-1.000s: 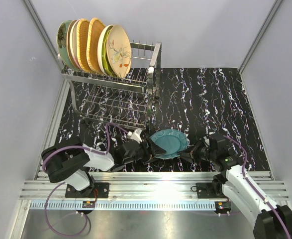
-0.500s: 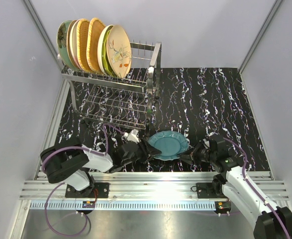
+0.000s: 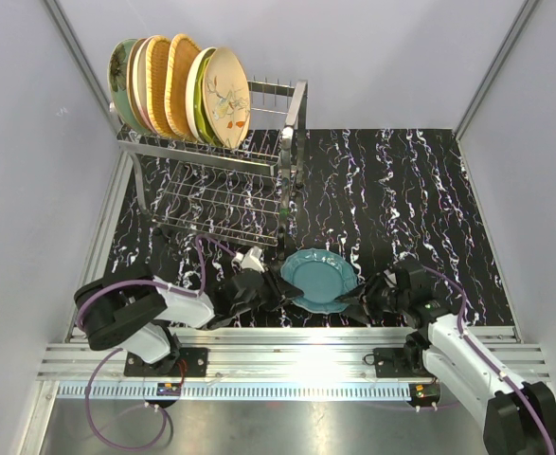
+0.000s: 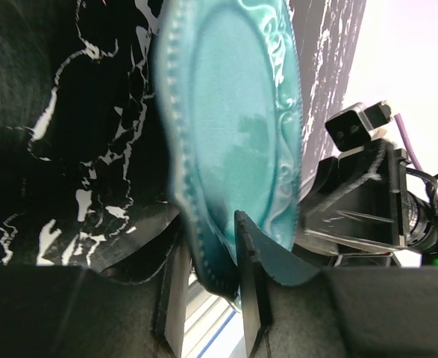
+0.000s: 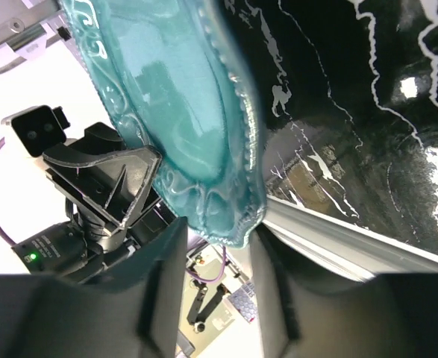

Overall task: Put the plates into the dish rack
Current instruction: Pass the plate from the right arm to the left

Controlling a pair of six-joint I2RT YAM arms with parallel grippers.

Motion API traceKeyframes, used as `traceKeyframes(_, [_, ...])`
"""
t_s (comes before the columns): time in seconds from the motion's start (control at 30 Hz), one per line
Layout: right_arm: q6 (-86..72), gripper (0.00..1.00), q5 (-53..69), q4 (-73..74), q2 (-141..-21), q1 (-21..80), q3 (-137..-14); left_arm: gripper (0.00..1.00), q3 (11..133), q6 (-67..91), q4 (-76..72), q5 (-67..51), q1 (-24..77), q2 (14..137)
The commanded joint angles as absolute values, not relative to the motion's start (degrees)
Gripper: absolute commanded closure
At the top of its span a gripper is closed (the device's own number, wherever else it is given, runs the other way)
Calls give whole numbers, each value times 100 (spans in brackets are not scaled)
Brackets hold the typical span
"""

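Over the last second the teal plate (image 3: 318, 278) had crept a little toward the left arm and showed a slightly fuller face to the overhead camera, while the right tool (image 3: 355, 301) had followed it in at its right edge. The left tool (image 3: 279, 287) was pinching the plate's left rim between its two fingers, as its wrist view showed plainly. The right tool's fingers straddled the opposite rim, but a sliver of light showed beside one finger, so I could not tell whether it was clamped or only loosely bracketing the plate. The plate sat tilted near the front of the counter (image 3: 420, 209), apparently with at least one edge raised, right beside the dish rack's front right corner. Eight other plates (image 3: 178, 85) stood on the rack's top tier, with free prongs to their right. This looked like the last plate being passed or steadied between arms before its lift to those prongs.
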State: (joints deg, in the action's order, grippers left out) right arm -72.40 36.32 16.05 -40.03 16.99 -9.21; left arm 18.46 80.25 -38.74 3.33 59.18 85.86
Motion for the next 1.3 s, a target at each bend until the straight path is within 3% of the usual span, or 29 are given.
traceKeyframes(0.0, [-7058,53,3736,1301,-4069,1749,-949,88,1942,7787,-4395,422,5941,8367])
traceKeyframes(0.33, [-6838,37,3665,1713,-4210,1749,-1099,92,1855,7638,-4210,378,5977,8042])
traceKeyframes(0.53, [-6627,26,3280,2311,-4026,1749,-1265,100,1977,7093,-3438,448,6003,7489])
traceKeyframes(1.27, [-5230,26,2329,2698,-5440,1749,-3321,100,2829,5125,429,923,6161,5152])
